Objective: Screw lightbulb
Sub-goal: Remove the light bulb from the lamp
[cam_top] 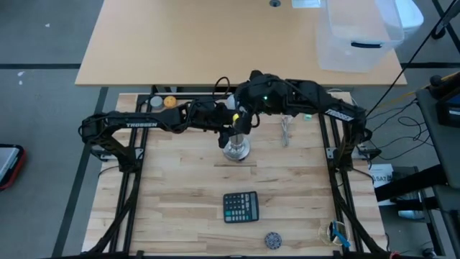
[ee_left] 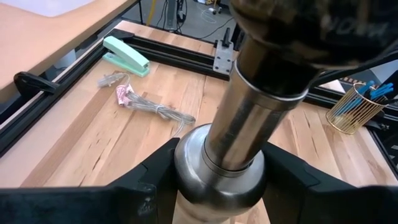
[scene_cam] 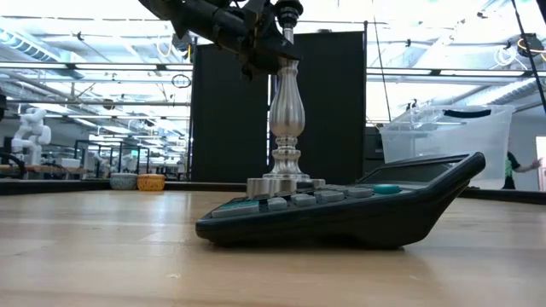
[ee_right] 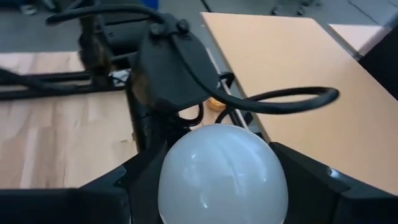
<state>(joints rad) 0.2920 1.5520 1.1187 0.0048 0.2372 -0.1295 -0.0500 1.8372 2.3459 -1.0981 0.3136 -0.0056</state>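
Observation:
The silver metal stand [scene_cam: 286, 111] stands upright by its round base [cam_top: 236, 151] mid-table, behind the calculator. My left gripper [ee_left: 221, 186] reaches in from the table's left and is shut on the stand's upper stem. My right gripper [ee_right: 222, 186] is over the top of the stand [cam_top: 246, 115] and is shut on the frosted white lightbulb [ee_right: 222, 174]. The bulb's screw base is hidden under the globe and the grippers. My left gripper pinches the stand's upper stem at its rounded bulge [ee_left: 217, 171], just under the socket, between its two fingers [ee_left: 155, 180]. The fingers come in about level from the table's left, across the stem. The stand stays upright with its base on the table. My right gripper pinches the bulb's white globe [ee_right: 186, 186] between its two fingers, one on each side. The globe fills the gap between them. The bulb's screw base is hidden below the globe, so whether it sits in the socket cannot be told.
A dark calculator [cam_top: 240, 207] lies near of the stand, with a small round object [cam_top: 272, 239] by the near edge. A wire cup of pens [ee_left: 356, 107] stands near right. A green stapler [ee_left: 126, 56], a cable [ee_left: 152, 109] and an orange ball [cam_top: 169, 101] lie at the far side.

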